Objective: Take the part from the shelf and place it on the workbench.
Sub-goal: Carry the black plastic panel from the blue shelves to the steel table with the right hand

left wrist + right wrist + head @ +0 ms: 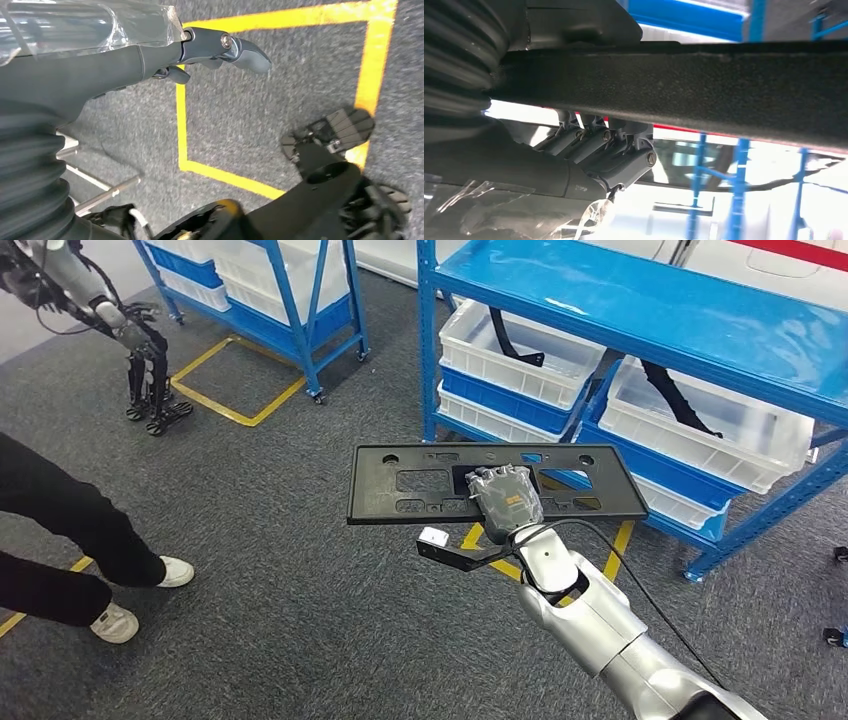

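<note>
The part (375, 495) is a long flat black plastic plate with several cutouts. My right hand (507, 498) grips it near its middle and holds it level above the grey carpet, in front of the blue shelf (640, 310). In the right wrist view the plate's dark edge (674, 95) runs across the picture, with my fingers (614, 155) curled against it. My left hand (125, 65) hangs over the floor with its fingers (240, 50) stretched out and nothing in them.
White bins (515, 365) (700, 425) on the shelf's lower levels hold more black parts. A second blue shelf (290, 300) stands at the back left. A person's legs (70, 530) are at the left, another robot (140, 350) behind them. Yellow tape (372, 75) marks the carpet.
</note>
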Motion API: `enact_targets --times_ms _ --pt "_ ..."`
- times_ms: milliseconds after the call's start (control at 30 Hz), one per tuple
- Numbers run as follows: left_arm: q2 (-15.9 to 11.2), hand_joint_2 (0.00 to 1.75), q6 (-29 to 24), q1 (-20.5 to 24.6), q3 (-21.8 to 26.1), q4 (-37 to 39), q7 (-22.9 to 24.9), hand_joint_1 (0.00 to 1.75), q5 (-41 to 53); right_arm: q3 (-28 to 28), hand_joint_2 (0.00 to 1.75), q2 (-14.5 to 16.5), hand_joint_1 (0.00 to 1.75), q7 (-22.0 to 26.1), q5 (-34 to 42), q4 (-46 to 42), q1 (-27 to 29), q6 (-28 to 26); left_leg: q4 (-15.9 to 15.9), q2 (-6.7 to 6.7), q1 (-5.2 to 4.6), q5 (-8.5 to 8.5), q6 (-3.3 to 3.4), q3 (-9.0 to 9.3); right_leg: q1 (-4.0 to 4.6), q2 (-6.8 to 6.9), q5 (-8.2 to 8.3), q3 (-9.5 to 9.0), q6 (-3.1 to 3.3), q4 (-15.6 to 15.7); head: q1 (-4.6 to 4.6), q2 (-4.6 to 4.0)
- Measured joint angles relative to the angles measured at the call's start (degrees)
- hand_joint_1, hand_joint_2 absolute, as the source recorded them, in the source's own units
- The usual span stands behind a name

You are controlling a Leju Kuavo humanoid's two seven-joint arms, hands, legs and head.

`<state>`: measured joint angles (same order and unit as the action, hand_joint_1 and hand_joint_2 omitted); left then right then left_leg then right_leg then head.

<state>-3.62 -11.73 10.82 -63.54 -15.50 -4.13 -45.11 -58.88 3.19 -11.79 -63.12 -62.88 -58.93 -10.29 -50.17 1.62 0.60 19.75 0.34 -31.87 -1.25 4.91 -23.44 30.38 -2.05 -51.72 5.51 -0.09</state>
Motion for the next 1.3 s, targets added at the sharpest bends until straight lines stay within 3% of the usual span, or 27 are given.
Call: enact_targets --times_ms 67,133,167,200,233,267,333,367,433,467,500,567,633,700,733,767,800,867,900,933,1000,1067,1133,1200,1233,1267,1300 --pt "0.0 1.75 -0.2 0.0 0.0 0.0 0.0 0.0 0.1 0.0 1.75 -0.2 1.75 -0.1 0.0 -0.1 0.0 0.0 0.1 -1.09 0.08 -0.13 0.72 0.08 -0.29 -2.0 -2.79 1.9 -0.14 -4.4 0.0 0.0" --pt "-0.1 1.75 -0.2 0.0 0.0 0.0 0.1 0.0 0.2 0.1 1.75 -0.5 1.75 -0.3 0.0 -0.2 0.2 0.0 0.1 -2.27 0.09 -0.13 1.19 0.13 -0.16 -4.34 -6.72 6.24 0.14 -13.4 0.01 0.0" --pt "-0.1 1.75 -0.2 -0.1 0.0 0.0 0.2 0.0 0.3 0.1 1.75 -0.8 1.75 -0.4 0.0 -0.2 0.3 0.0 0.1 -2.99 0.05 -0.11 1.28 0.17 -0.02 -4.76 -7.86 8.41 0.26 -17.4 0.01 0.0" --pt "-0.1 1.75 -0.2 -0.2 0.0 0.0 0.4 0.0 0.3 0.1 1.75 -1.1 1.75 -0.5 0.0 -0.2 0.4 0.0 0.1 -3.76 0.02 -0.08 1.32 0.23 0.09 -4.93 -7.93 9.86 0.35 -19.7 0.01 0.0" --pt "-0.1 1.75 -0.1 -0.3 0.0 0.0 0.6 0.0 0.4 0.1 1.75 -1.2 1.75 -0.5 0.0 -0.3 0.5 0.1 0.1 -4.54 0.01 -0.05 1.35 0.32 0.12 -5.02 -6.8 10.21 0.43 -19.4 0.01 0.0" --pt "-0.1 1.75 -0.1 -0.5 0.0 0.0 0.8 0.0 0.4 0.1 1.75 -1.4 1.75 -0.6 0.0 -0.4 0.5 0.1 0.1 -5.32 0.03 0.0 1.36 0.45 0.1 -5.17 -4.65 9.38 0.52 -16.7 0.01 0.0" --pt "-0.1 1.75 0.1 -0.5 0.0 0.0 1.1 0.0 0.5 0.3 1.75 -1.5 1.75 -0.7 -0.3 -0.8 0.2 0.3 0.0 -6.76 0.04 0.16 1.25 0.55 -0.22 -7.35 0.4 6.01 0.6 -7.9 0.01 0.0" --pt "-0.1 1.75 0.3 -0.5 0.0 0.0 1.3 0.0 0.6 0.4 1.75 -1.6 1.75 -0.8 -0.5 -1.2 0.0 0.5 0.0 -7.38 0.01 0.23 1.13 0.43 -0.47 -8.63 1.88 4.47 0.5 -4.1 0.01 0.0" --pt "-0.1 1.75 0.3 -0.5 0.0 0.0 1.7 0.0 1.0 0.6 1.75 -1.7 1.75 -0.9 -0.9 -1.7 -0.3 0.8 0.0 -8.63 0.09 0.12 0.67 -0.07 -0.66 -9.91 2.45 3.24 0.3 -0.9 0.04 0.0" --pt "-0.1 1.75 0.3 -0.7 0.0 0.0 1.7 0.0 1.0 0.6 1.75 -1.7 1.75 -1.0 -1.0 -2.0 -0.3 1.0 0.2 -9.28 0.22 -0.03 0.37 -0.25 -0.67 -9.24 2.28 3.08 0.33 -0.6 0.05 0.0" --pt "-0.2 1.75 0.2 -0.9 0.0 0.0 1.7 0.0 1.0 0.6 1.75 -1.8 1.75 -1.2 -1.2 -2.2 -0.5 1.1 0.1 -9.02 0.29 0.04 0.05 -0.51 -0.6 -8.6 2.29 3.03 0.52 -0.5 0.08 0.0" --pt "-0.3 1.75 0.1 -0.9 0.0 0.0 1.7 0.0 0.9 0.8 1.75 -1.8 1.75 -1.5 -1.2 -2.7 -0.8 1.2 -3.2 -6.16 0.13 1.87 -0.52 -2.22 -0.5 -7.25 2.33 2.81 1.09 -0.3 0.1 0.0" --pt "-0.3 1.75 0.2 -0.6 0.0 0.0 1.7 0.0 1.1 1.2 1.75 -2.0 1.75 -1.8 -1.2 -3.0 -1.1 1.3 -11.8 -3.06 -0.01 5.67 -0.85 -6.36 -0.14 -5.69 2.2 2.62 1.52 -0.2 0.11 0.0" --pt "-0.4 1.75 0.6 -0.3 0.0 0.0 1.9 0.0 1.6 1.4 1.75 -2.3 1.75 -1.8 -1.1 -3.1 -1.2 1.7 -19.1 -2.53 -0.05 7.92 -0.81 -9.97 0.31 -4.09 2.03 2.45 1.73 -0.2 0.11 0.0" --pt "-0.4 1.75 0.7 -0.3 0.0 0.0 1.9 0.0 1.8 1.5 1.75 -2.4 1.75 -1.7 -1.2 -3.1 -1.2 2.0 -19.4 -2.49 -0.17 7.54 -0.6 -10.2 0.49 -3.46 1.95 2.34 1.81 -0.2 0.11 0.0" --pt "-0.4 1.75 0.7 -0.4 0.0 0.0 1.9 0.0 2.0 1.5 1.75 -2.5 1.75 -1.7 -1.3 -3.3 -1.3 2.1 -17.1 -2.33 -0.38 6.12 -0.23 -9.11 0.63 -2.86 1.86 2.2 1.87 -0.1 0.11 0.0" --pt "-0.4 1.75 0.8 -0.3 0.0 0.0 1.8 0.0 2.0 1.5 1.75 -2.5 1.75 -1.7 -1.4 -3.5 -1.4 2.2 -12.6 -1.78 -0.75 3.97 0.26 -6.86 0.71 -2.33 1.75 2.03 1.91 -0.1 0.11 0.0" --pt "-0.5 1.75 0.8 -0.1 0.0 0.0 1.6 0.0 2.1 1.6 1.75 -2.5 1.75 -1.7 -1.6 -3.9 -1.7 2.3 -3.3 0.42 -1.89 0.63 1.32 -2.09 0.91 -1.33 1.54 1.78 1.83 0.0 0.12 0.0" --pt "-0.5 1.75 0.8 0.1 0.0 0.0 1.5 0.0 2.2 1.6 1.75 -2.6 1.75 -1.7 -1.6 -4.1 -1.8 2.3 -0.6 1.19 -2.32 -0.13 1.68 -0.69 1.02 -0.83 1.46 1.72 1.74 0.0 0.13 0.0" --pt "-0.5 1.75 0.7 0.2 0.0 0.0 1.4 0.0 2.3 1.6 1.75 -2.7 1.75 -1.7 -1.7 -4.1 -1.9 2.3 0.4 1.42 -2.61 -0.2 1.89 -0.24 1.12 -0.32 1.39 1.7 1.63 0.1 0.12 0.0" --pt "-0.6 1.75 0.6 0.2 0.0 0.0 1.3 0.0 2.4 1.7 1.75 -2.9 1.75 -1.7 -1.6 -4.2 -1.8 2.4 0.7 0.3 -2.48 -0.47 2.25 -0.22 1.14 0.46 1.02 1.73 1.33 -0.1 0.13 0.0" --pt "-0.6 1.75 0.5 0.0 0.0 0.0 1.4 0.0 2.5 1.7 1.75 -3.0 1.75 -1.5 -1.6 -4.4 -1.7 2.5 1.2 -0.76 -2.18 -0.84 2.74 0.02 1.06 -1.25 -1.04 2.76 1.08 -2.8 0.14 0.0" --pt "-0.6 1.75 0.5 0.0 0.1 0.0 1.4 0.0 2.5 1.7 1.75 -3.2 1.75 -1.2 -1.6 -4.5 -1.6 2.5 1.4 -1.76 -1.94 -1.03 3.04 0.18 1.04 -4.13 -4.92 6.17 1.1 -10.5 0.14 0.0" --pt "-0.6 1.75 0.5 0.0 0.1 0.0 1.3 0.0 2.5 1.7 1.75 -3.4 1.75 -1.2 -1.6 -4.5 -1.2 2.6 1.4 -3.0 -1.75 -1.06 3.1 0.24 1.07 -5.17 -7.37 10.09 1.02 -18.3 0.14 0.0" --pt "-0.6 1.75 0.6 -0.1 0.1 0.0 1.2 0.0 2.6 1.7 1.75 -3.6 1.75 -1.2 -1.6 -4.6 -1.0 2.7 1.3 -3.7 -1.63 -1.05 3.09 0.3 1.03 -5.3 -7.04 10.89 0.87 -19.4 0.14 0.0" --pt "-0.6 1.75 0.7 -0.2 0.1 0.0 1.1 0.0 2.6 1.7 1.75 -3.6 1.75 -1.2 -1.6 -4.6 -0.8 2.8 1.3 -4.43 -1.49 -1.02 3.05 0.41 0.93 -5.33 -5.52 10.49 0.71 -18.0 0.14 0.0" --pt "-0.6 1.75 0.7 -0.2 0.1 0.0 1.1 0.0 2.7 1.7 1.75 -3.6 1.75 -1.2 -1.6 -4.8 -0.8 2.9 1.2 -5.15 -1.33 -0.95 2.96 0.55 0.78 -5.49 -3.23 9.06 0.56 -14.6 0.13 0.0"
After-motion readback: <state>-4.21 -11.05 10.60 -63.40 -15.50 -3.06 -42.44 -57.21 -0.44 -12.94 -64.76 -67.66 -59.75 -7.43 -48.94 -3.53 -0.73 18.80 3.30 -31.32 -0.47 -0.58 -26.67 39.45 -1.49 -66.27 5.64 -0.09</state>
